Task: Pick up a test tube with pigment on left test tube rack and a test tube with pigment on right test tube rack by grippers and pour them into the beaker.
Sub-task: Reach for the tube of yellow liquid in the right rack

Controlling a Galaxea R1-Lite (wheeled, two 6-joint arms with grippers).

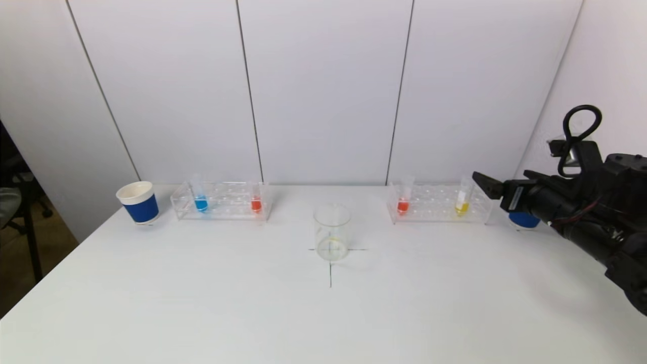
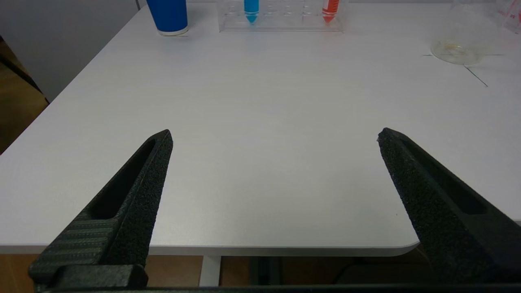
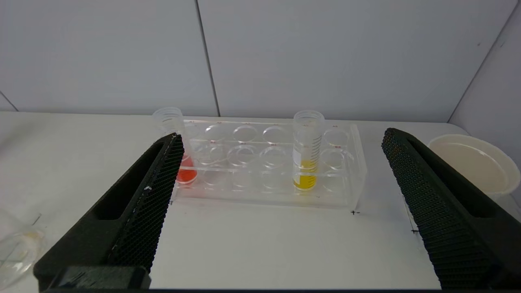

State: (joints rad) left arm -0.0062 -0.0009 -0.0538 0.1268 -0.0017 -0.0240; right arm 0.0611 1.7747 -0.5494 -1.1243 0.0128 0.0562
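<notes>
The right tool (image 3: pixel 281 134) hangs released, jaws wide, near the right rack (image 1: pixel 438 203) holding the red tube (image 1: pixel 403 202) and yellow tube (image 1: pixel 462 201). The left tool (image 2: pixel 274 136), also released, waits over the near surface (image 2: pixel 260 122). Closing off-centre could tip a tube or drag the rack; the beaker (image 1: pixel 331 231) stands centre.

I see a white table (image 1: pixel 202 303) set against a pale panelled wall (image 1: pixel 323 91) with thin dark vertical seams. Off the table's left edge I can make out brown floor (image 1: pixel 20 273) and part of dark furniture (image 1: pixel 15 202).
</notes>
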